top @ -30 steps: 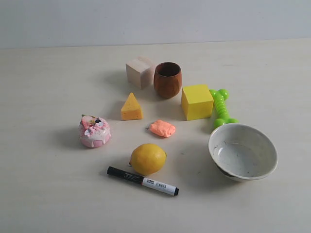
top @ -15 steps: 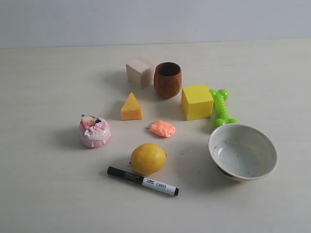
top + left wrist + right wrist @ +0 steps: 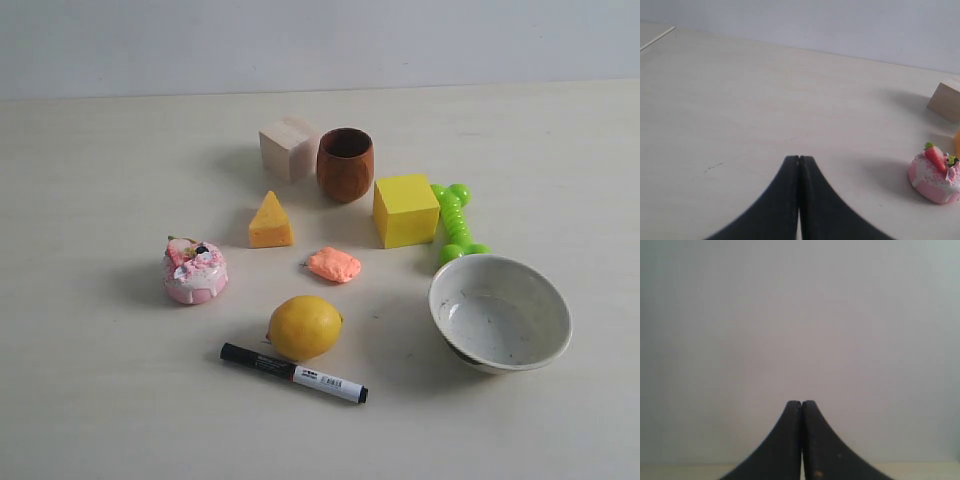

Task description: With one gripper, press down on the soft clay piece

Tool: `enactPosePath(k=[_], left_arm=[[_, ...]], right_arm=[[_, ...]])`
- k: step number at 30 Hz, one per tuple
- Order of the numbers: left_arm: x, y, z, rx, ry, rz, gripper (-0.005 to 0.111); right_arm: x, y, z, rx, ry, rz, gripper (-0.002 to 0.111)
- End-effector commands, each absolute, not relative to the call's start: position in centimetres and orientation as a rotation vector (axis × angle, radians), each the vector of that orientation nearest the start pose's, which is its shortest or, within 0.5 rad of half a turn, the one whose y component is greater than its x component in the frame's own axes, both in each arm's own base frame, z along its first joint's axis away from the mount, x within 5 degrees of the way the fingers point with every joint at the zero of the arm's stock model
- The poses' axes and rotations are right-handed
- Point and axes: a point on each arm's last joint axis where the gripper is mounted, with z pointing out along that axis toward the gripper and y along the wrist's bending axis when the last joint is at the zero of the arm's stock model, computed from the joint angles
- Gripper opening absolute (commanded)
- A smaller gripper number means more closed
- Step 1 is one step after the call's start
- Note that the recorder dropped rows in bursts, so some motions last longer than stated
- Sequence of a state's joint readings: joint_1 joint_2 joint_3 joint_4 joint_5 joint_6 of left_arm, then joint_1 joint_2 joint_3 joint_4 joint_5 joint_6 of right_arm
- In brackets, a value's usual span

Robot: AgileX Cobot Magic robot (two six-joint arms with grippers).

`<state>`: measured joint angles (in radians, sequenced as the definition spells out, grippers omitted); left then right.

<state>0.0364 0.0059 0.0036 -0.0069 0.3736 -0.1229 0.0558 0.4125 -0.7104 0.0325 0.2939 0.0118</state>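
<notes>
The soft clay piece (image 3: 334, 264), a small salmon-orange lump, lies on the table between the cheese-like wedge (image 3: 270, 221) and the lemon (image 3: 305, 327). Neither arm shows in the exterior view. In the left wrist view my left gripper (image 3: 799, 159) is shut with nothing in it, over bare table, with the pink frosted cake toy (image 3: 935, 174) off to one side. In the right wrist view my right gripper (image 3: 801, 403) is shut and empty, facing a plain grey wall. The clay is out of both wrist views.
Around the clay stand a pale wooden cube (image 3: 288, 149), a brown wooden cup (image 3: 345, 164), a yellow cube (image 3: 405, 210), a green bone toy (image 3: 455, 222), a white bowl (image 3: 500, 313), the pink cake toy (image 3: 195, 270) and a black-and-white marker (image 3: 294, 372).
</notes>
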Motion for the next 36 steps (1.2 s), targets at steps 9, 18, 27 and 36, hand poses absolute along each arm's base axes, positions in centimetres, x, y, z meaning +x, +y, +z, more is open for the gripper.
enactPosePath(k=[9,18,27,36], left_arm=[[5.3,0.1,18.0,-0.148,1.843,-0.073,0.000],[5.3,0.1,18.0,-0.148,1.843,-0.073,0.000],[5.3,0.1,18.0,-0.148,1.843,-0.073,0.000],[5.3,0.1,18.0,-0.148,1.843,-0.073,0.000]], right_arm=[[19.6,9.0,34.9,-0.346,2.208,0.621,0.000],[23.3,10.7,32.0,-0.122,2.298,0.797,0.000],[23.2,11.2,31.9,-0.344,2.296,0.788,0.000],[25.4,13.9,32.6,-0.339,2.388,0.753,0.000]])
